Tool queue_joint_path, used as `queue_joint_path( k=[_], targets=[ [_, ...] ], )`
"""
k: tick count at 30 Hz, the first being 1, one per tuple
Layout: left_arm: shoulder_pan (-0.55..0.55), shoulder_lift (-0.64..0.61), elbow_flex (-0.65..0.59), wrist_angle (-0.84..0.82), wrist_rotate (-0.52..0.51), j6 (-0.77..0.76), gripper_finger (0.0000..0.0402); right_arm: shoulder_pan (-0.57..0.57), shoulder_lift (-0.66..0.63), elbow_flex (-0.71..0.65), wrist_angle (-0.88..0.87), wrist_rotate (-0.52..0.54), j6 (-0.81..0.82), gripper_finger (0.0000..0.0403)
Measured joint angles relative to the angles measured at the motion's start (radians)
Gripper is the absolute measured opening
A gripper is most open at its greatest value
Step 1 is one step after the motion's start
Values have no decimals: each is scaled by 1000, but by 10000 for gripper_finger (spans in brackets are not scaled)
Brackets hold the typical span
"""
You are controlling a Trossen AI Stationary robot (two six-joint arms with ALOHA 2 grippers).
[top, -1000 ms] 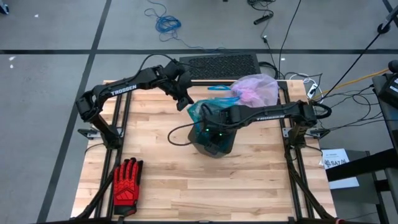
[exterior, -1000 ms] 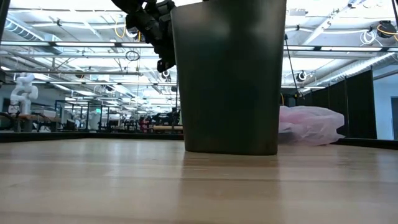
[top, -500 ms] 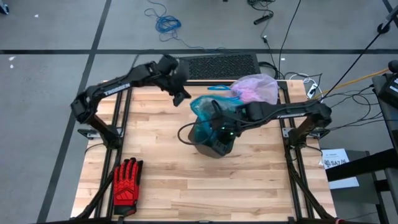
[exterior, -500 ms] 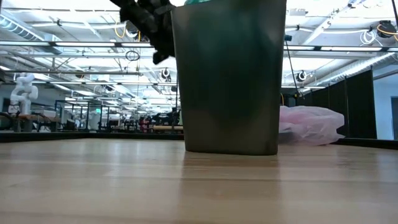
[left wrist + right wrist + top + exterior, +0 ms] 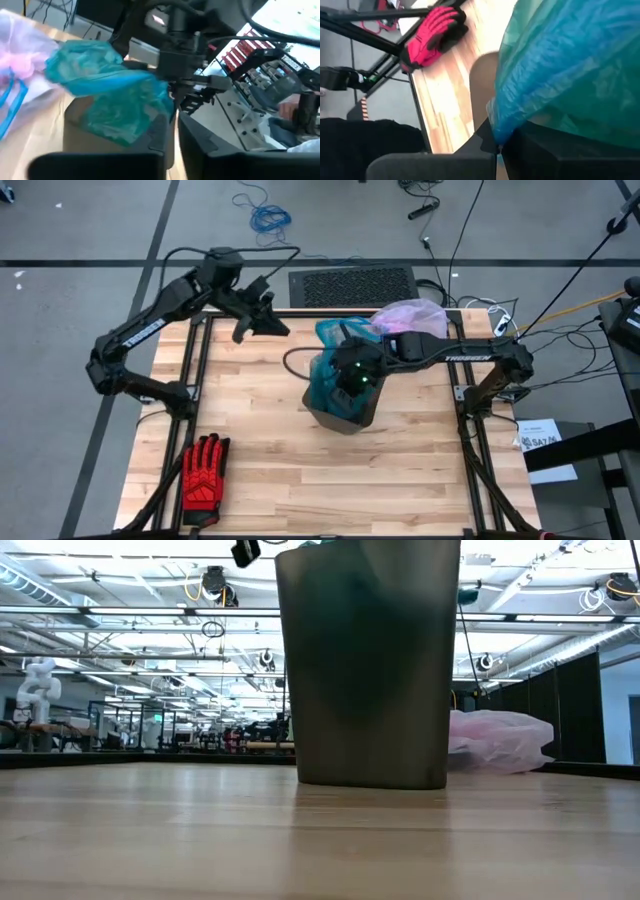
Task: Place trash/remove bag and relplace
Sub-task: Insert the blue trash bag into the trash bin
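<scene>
A dark bin (image 5: 345, 416) (image 5: 365, 670) stands mid-table with a teal-blue bag (image 5: 335, 340) (image 5: 100, 85) bunched over its rim. My right gripper (image 5: 350, 377) reaches in from the table's right, over the bin's mouth, and is shut on that teal bag. The pale pink-lavender bag (image 5: 412, 320) (image 5: 500, 740) lies crumpled on the table near the far right edge, behind the bin. My left gripper (image 5: 255, 325) hangs shut and empty near the far left corner, well away from the bin. No paper wads show in any view. My right gripper pinches a gathered fold of the teal bag (image 5: 496, 135) between its two fingers, just above the bin's rim (image 5: 480, 85). The plastic fans out wide beyond the fingers and drapes over the bin. One layer or several, I cannot tell.
A red-and-black work glove (image 5: 205, 470) (image 5: 432, 35) lies near the table's near left corner. Bare wood stretches across the near half of the table. Cables and a dark mat lie on the floor past the far edge.
My left gripper has drawn back from the bin's far left rim, rising and moving toward the table's far left corner. My right gripper has stayed over the bin, shifting slightly toward the far edge. The teal bag has spread wider over the bin's far side.
</scene>
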Motion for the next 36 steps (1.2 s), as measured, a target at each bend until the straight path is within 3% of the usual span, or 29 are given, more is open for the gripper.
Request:
queue_joint_path(
  k=[9, 15, 26, 36],
  targets=[
    [-73, -43, 0, 9, -73, -28, 130, -91, 0, 0, 90, -61, 63, 0],
    [-144, -43, 0, 10, -149, -78, 164, -150, 0, 0, 178, -92, 175, 0],
    [-279, -10, 0, -1, -318, -227, 172, -223, 0, 0, 296, -106, 264, 0],
    [-334, 60, 0, 11, -396, -438, 172, -241, 0, 0, 349, -102, 266, 0]
  ],
)
